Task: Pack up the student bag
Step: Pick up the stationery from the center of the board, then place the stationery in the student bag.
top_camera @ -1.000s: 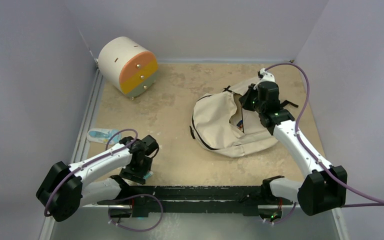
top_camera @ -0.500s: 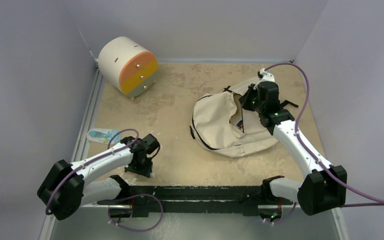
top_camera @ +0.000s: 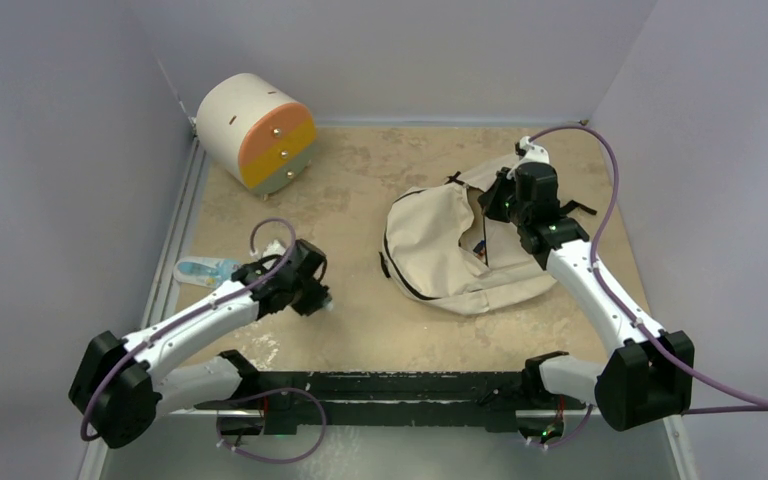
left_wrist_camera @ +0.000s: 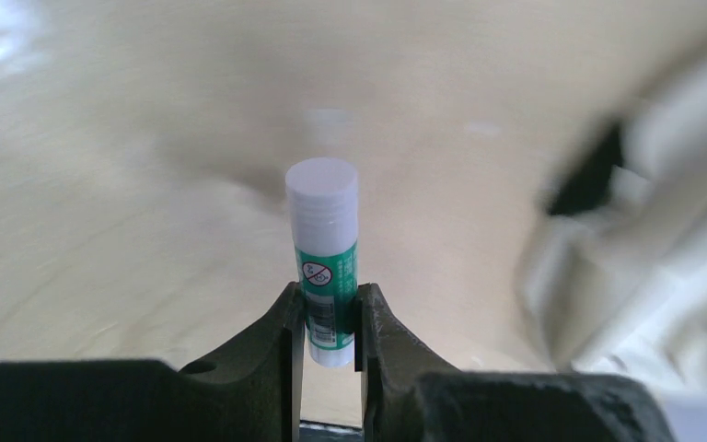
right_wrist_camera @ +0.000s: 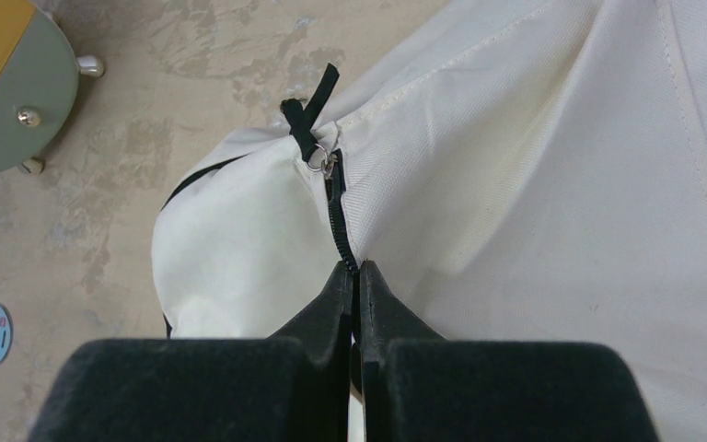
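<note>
- As the left jaws pinch the green-and-white plastic glue stick [left_wrist_camera: 324, 239] only low down, it could pivot out.
- Right jaws, pinching the beige fabric backpack [right_wrist_camera: 534, 166] at its zipper, may slip.

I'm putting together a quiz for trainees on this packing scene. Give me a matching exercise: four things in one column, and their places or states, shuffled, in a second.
Things
1. glue stick
2. student bag
3. drawer unit
4. blue packet

Places or states
A. in the far left corner of the table
B. lying flat near the table's left edge
C. clamped between the jaws of the left gripper
D. pinched at its zipper by the right gripper

Pairs: 1-C, 2-D, 3-A, 4-B
</note>
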